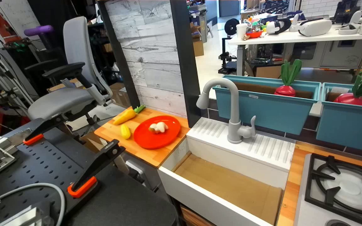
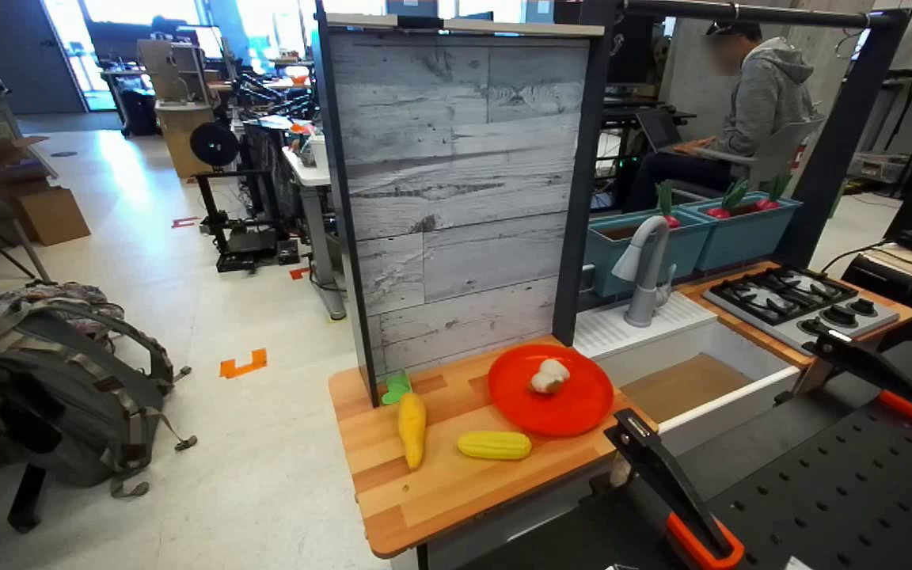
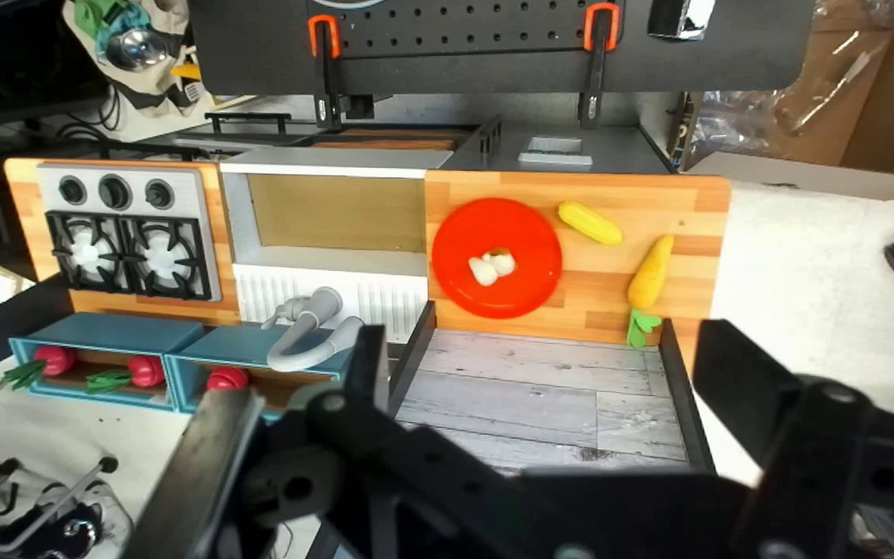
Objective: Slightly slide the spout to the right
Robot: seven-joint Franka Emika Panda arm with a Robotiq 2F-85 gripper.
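Observation:
The spout (image 1: pixel 235 105) is a tall matte grey pipe curved like an inverted U, rising from the back ledge of the white sink (image 1: pixel 206 199). It also shows in an exterior view (image 2: pixel 647 273). Its downturned end points toward the counter with the red plate. A short grey lever handle (image 1: pixel 252 122) sits beside its base. In the wrist view the spout (image 3: pixel 296 359) is seen from above, left of my gripper (image 3: pixel 544 338). My gripper is wide open with nothing between its fingers, high above the scene and apart from the spout. The gripper is out of view in both exterior views.
A red plate (image 1: pixel 143 138) with white pieces lies on the wooden counter, with a yellow corn (image 3: pixel 590 223) and yellow carrot (image 3: pixel 651 272). A grey wood panel (image 2: pixel 456 190) with dark posts stands beside the sink. Teal planters (image 1: pixel 266 108) stand behind the spout. A stove (image 3: pixel 130 233) flanks the sink.

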